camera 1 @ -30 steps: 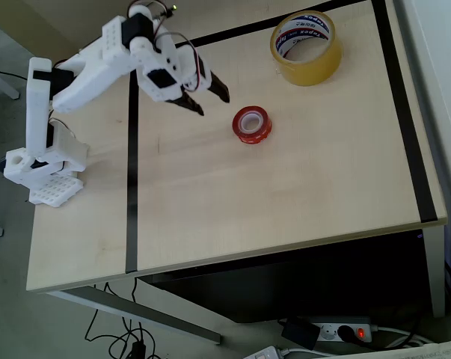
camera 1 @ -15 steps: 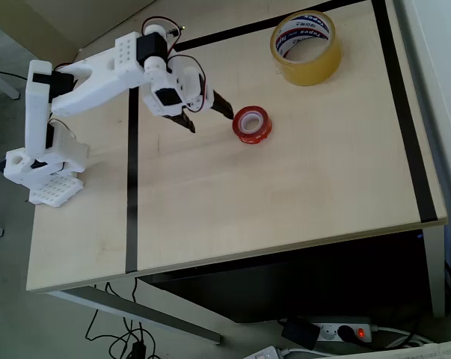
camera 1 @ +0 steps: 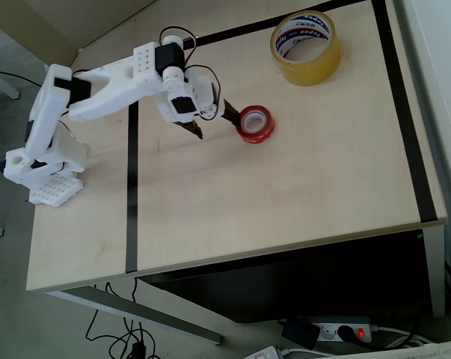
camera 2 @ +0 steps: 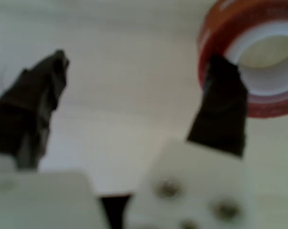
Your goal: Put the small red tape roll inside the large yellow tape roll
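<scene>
Where black tape lines cross the pale wood bench (camera 1: 285,194), the glossy small red tape roll (camera 1: 255,123) lies just beside the spread-apart pincer (camera 1: 214,122).

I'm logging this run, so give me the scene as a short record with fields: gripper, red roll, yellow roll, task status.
gripper: open, low over the table, one finger at the red roll's rim
small red tape roll: flat on the table, outside the jaws
large yellow tape roll: flat near the table's far edge, apart from the red one
task status: red roll not yet grasped
</scene>
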{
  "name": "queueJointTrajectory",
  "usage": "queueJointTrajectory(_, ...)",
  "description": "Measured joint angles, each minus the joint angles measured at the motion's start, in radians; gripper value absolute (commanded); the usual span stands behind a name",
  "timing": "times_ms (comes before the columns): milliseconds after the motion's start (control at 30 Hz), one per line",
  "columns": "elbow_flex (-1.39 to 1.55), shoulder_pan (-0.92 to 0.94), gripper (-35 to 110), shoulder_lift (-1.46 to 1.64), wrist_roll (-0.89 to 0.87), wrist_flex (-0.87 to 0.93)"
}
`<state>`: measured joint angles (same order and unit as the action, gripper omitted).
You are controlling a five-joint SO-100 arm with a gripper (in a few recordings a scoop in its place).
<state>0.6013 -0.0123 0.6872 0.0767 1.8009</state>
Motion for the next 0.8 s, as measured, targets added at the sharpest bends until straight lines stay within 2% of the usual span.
queueJointTrajectory(233,-0.104,0.0,31,-0.061,0.017,0.0)
queueJointTrajectory(500,0.058,-0.023,31,0.054,0.017,-0.015)
queueJointTrajectory(800,0.0,-0.015,31,0.071,0.017,-0.015)
